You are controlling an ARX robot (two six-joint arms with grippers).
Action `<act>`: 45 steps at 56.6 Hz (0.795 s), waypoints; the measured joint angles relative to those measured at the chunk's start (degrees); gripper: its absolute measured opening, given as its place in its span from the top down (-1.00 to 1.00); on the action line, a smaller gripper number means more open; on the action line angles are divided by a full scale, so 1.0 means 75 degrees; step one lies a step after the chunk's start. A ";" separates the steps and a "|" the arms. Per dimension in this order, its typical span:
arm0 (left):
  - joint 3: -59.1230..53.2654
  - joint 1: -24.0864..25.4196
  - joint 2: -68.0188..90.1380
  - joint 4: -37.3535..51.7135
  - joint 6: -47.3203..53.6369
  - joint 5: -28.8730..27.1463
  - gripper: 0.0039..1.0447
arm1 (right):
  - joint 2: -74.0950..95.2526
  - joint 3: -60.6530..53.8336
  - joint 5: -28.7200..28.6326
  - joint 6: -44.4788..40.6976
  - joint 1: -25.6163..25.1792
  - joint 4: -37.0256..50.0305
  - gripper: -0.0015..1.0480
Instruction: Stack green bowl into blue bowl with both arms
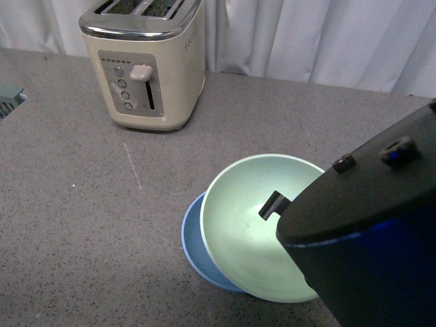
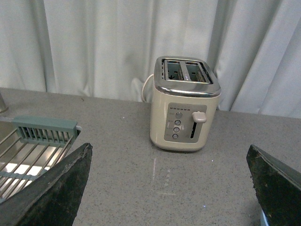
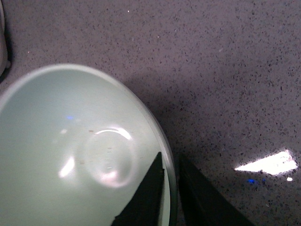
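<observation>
Fingers (image 3: 150,197) of the right arm pinched the green bowl's (image 1: 245,225) rim, one inside and one outside, so it hung tilted and only partly over the blue bowl (image 1: 194,245) on the desk (image 1: 82,225), seemingly for lowering. Left arm's fingers (image 2: 51,188) stood spread wide, empty, facing the toaster (image 2: 183,108).

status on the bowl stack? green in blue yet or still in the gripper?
Nearly done. The green bowl is over the blue bowl, covering most of it, but tilted and offset rather than nested flat. In hand: the right gripper pinches the green bowl's rim, one finger inside, one outside. Left: settle it square and release. The left gripper is open and empty, facing the toaster.
</observation>
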 joint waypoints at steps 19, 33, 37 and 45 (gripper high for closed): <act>0.0000 0.0000 0.0000 0.0000 0.0000 0.0000 -0.88 | -0.0090 0.0000 0.0105 -0.0323 -0.0216 -0.0064 -0.24; 0.0000 0.0000 -0.0003 0.0000 0.0000 -0.0006 -0.88 | -0.0833 -0.0006 0.0898 -0.1151 -0.1157 -0.0335 -0.86; 0.0000 0.0000 0.0000 0.0000 0.0000 0.0000 -0.88 | -0.1058 -0.0702 0.0592 -0.2495 -0.1711 0.1661 -0.68; 0.0000 0.0000 0.0006 -0.0003 0.0000 -0.0017 -0.88 | -0.1900 -0.2967 -0.0729 -0.6645 -0.2879 0.7297 -0.21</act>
